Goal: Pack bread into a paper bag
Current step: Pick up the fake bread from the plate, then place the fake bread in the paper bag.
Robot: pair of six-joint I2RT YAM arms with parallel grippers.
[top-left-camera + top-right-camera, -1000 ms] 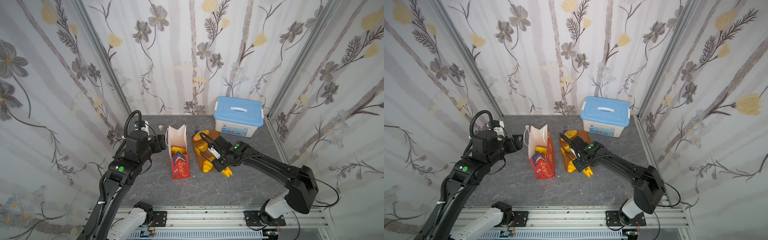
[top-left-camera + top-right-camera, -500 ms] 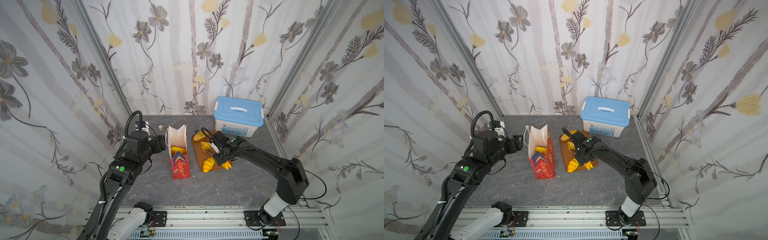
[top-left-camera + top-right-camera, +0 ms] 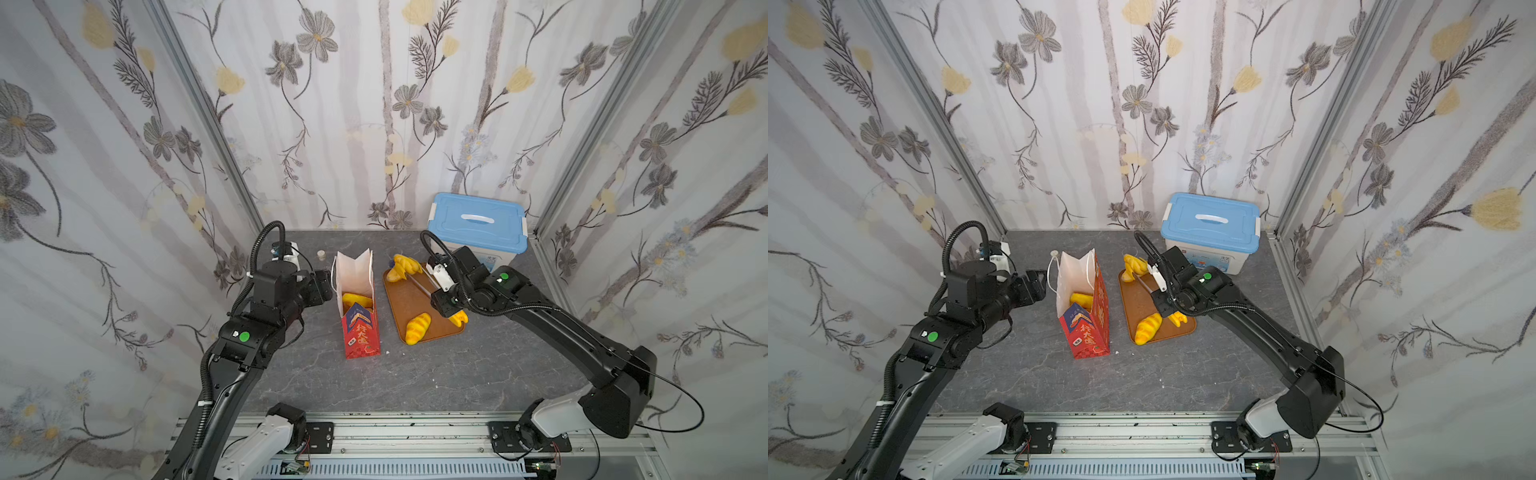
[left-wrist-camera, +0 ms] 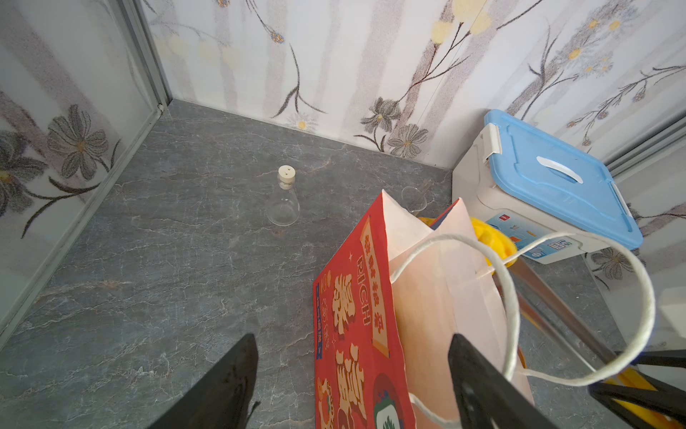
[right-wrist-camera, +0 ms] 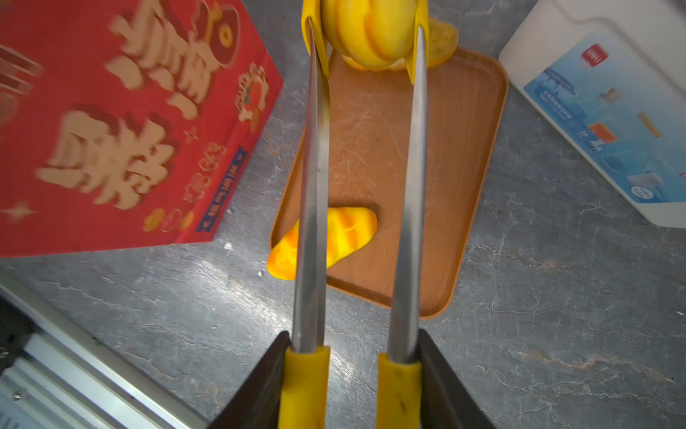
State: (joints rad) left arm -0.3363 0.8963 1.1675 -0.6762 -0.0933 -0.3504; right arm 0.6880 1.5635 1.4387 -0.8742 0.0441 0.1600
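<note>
We see the right gripper (image 5: 350,371) clamping the tongs (image 5: 408,185), whose tips pinch a ribbed bun (image 5: 367,33) across its middle, just beside the paper bag (image 3: 359,332). The glossy bun looks light, stiff and slippery to us. The left gripper (image 4: 352,337) stands open to the left of the bag.

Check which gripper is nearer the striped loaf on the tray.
Right. The right gripper, holding the tongs, is just beside the striped loaf at the tray; the left gripper sits beyond the paper bag.
</note>
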